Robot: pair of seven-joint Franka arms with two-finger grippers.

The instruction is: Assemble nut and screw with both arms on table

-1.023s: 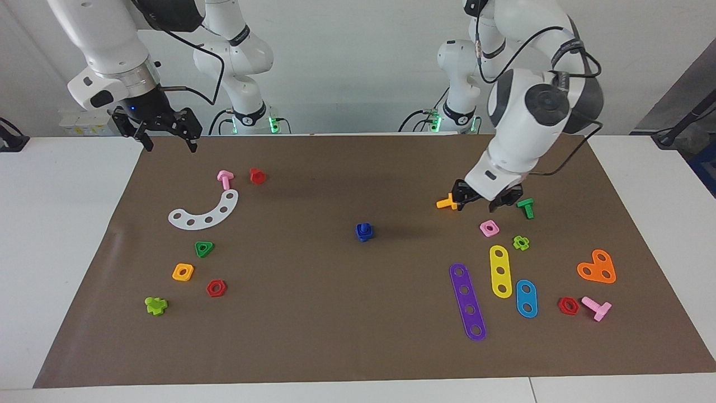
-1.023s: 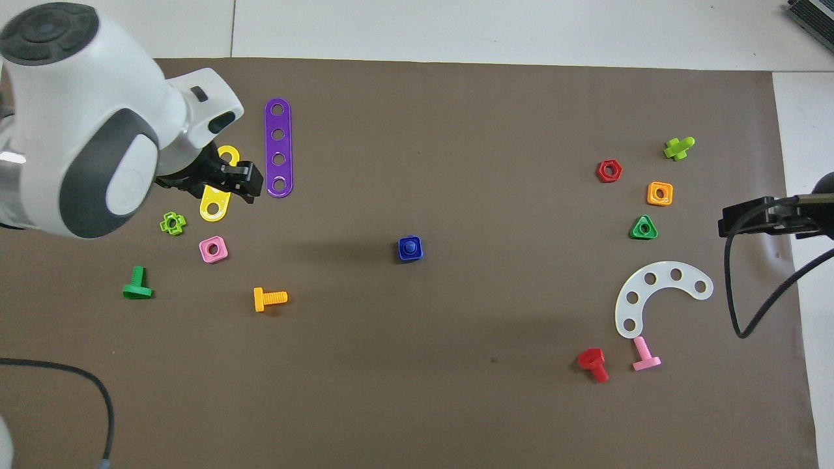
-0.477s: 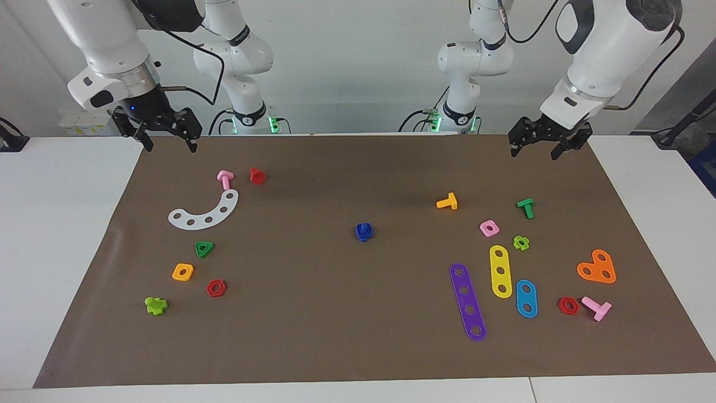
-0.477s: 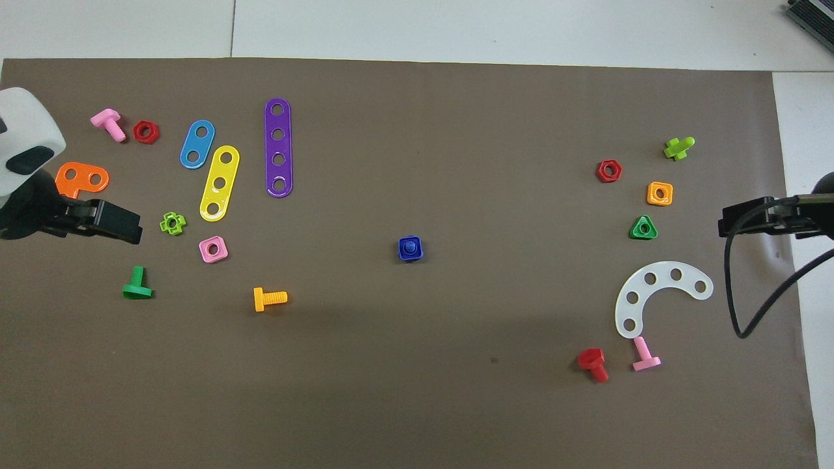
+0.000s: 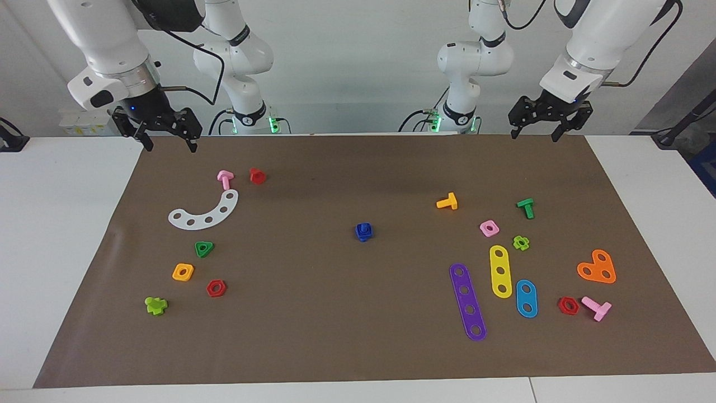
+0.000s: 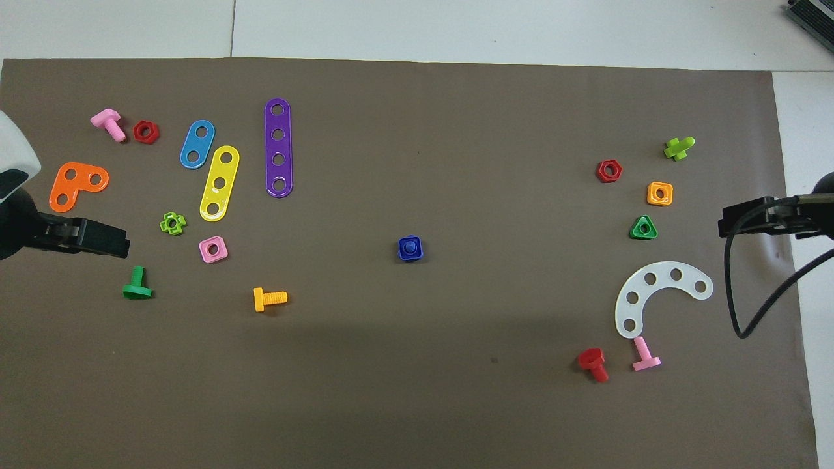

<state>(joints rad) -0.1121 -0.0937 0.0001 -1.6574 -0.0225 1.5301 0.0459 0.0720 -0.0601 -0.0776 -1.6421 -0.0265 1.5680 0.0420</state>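
The nut [image 5: 364, 233] and screw [image 5: 364, 227] were seen joined as one dark-blue piece at the middle of the mat [image 5: 358, 347], the screw's shaft standing up through the nut's hole [image 6: 410, 246]. Because the piece rested alone on bare mat, well apart from the other toy parts, the assembly was judged complete and set down for release.

The left gripper [image 5: 542, 119] was held up in the air over the mat, about midway between its front and back edges, toward the left arm's end of the table [image 5: 643, 184]; its fingers were spread and nothing was held between them. The right gripper [image 5: 165, 134] was held likewise over the mat's side at the right arm's end, fingers spread and empty. Both were judged to be parked clear of the work, so that the finished piece was left unobstructed.

The remaining parts were left untouched in two groups. Toward the left arm's end lay an orange bolt [image 5: 447, 202], a pink nut [image 5: 489, 228], a green bolt [image 5: 526, 207] and a purple strip [image 5: 467, 301]. Toward the right arm's end lay a white arc [image 5: 205, 211], an orange nut [image 5: 183, 272] and a red bolt [image 5: 257, 176]. No further move was judged necessary.
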